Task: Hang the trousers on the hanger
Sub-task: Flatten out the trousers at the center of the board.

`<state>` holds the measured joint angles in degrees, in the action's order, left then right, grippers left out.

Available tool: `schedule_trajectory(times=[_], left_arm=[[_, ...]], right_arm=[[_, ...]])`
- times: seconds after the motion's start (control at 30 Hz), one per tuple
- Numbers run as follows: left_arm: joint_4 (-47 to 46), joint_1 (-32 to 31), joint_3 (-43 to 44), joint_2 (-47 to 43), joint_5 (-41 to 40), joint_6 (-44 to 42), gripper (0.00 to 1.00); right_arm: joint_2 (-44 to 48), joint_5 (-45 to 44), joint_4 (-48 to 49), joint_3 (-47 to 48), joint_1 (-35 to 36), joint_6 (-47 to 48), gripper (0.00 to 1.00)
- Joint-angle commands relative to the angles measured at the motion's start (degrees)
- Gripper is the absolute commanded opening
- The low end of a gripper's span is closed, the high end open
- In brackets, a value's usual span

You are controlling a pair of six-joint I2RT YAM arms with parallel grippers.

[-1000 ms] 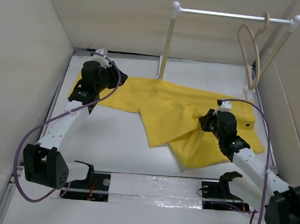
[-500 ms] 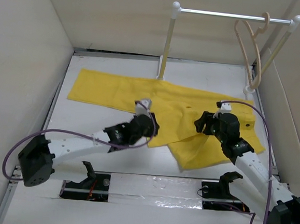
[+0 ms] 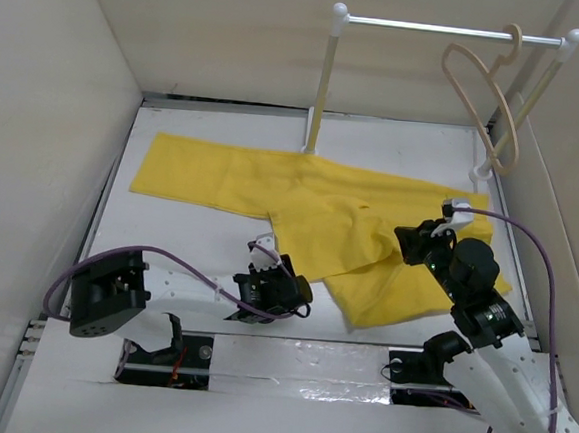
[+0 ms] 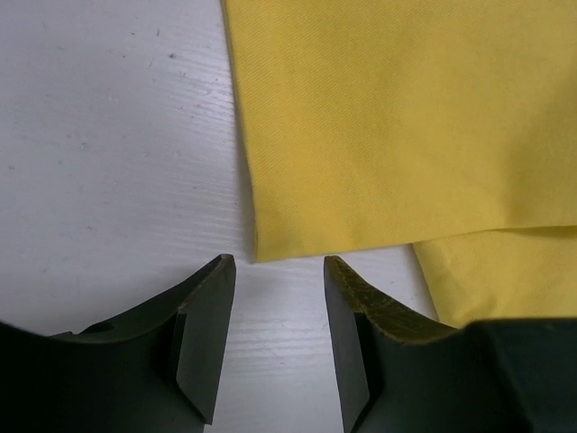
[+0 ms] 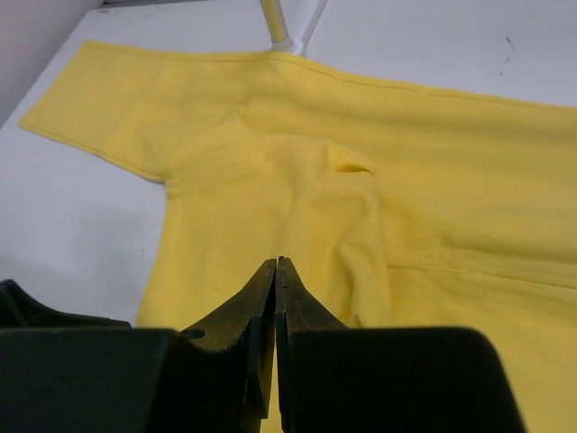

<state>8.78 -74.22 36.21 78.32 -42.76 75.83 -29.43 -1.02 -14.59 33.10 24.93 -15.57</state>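
Where the right arm crosses them, the trousers (image 3: 320, 214) are partly covered in the top view, and which end is waist and which is cuff cannot be made out. Left wrist view: cloth (image 4: 406, 117) cut off by the top and right edges. Right wrist view: cloth (image 5: 297, 207) cut off at the right edge.

Item, trousers: yellow, lying on the white table (image 3: 187, 249). Long axis runs across the table from ahead and left of the left gripper (image 3: 286, 284) to the right of the right gripper (image 3: 413, 241). A flap lies doubled over between the two grippers.

Item, left gripper (image 4: 278, 263): jaws spread, nothing between them. A hem corner of the trousers lies just ahead of the gap, apart from both tips, with bare table (image 4: 108, 135) on its near side and to its left.

Item, right gripper (image 5: 276, 262): jaws pressed tip to tip. A raised hump of cloth lies just ahead. Whether any cloth is caught cannot be told.

Item, hanger (image 3: 494, 88): cream, hooked on the rack (image 3: 425, 28) bar, tilted, well beyond the right jaws, apart from the trousers.
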Motion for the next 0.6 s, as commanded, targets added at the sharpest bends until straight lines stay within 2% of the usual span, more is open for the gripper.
schedule_trajectory(times=[0.0, 0.23, 0.37, 0.47, 0.5, 0.57], left_arm=[[1.2, -0.3, -0.1, 2.7, -2.3, 5.9, 0.42], [3.1, -0.8, 3.6, 10.2, -2.9, 6.2, 0.42], [2.7, 1.9, 5.2, 12.6, -3.2, 4.2, 0.39], [1.3, 2.6, 5.2, 12.9, -2.8, 2.0, 0.22], [2.7, 2.6, 5.2, 12.6, -3.1, 2.3, 0.11], [5.9, 2.6, 5.7, 9.9, -5.1, 3.4, 0.01]], right_arm=[[0.8, 0.6, -1.8, 2.1, 1.3, 1.3, 0.10], [0.1, 2.6, -0.5, 0.7, 3.2, 1.0, 0.12], [0.3, 3.0, 0.3, -0.1, 3.7, 0.4, 0.13], [0.7, 2.6, 0.4, -0.4, 4.3, 0.4, 0.13], [0.7, 2.5, 0.4, -0.4, 4.3, 0.5, 0.13], [0.7, 1.8, 0.2, -0.5, 4.3, 0.6, 0.13]])
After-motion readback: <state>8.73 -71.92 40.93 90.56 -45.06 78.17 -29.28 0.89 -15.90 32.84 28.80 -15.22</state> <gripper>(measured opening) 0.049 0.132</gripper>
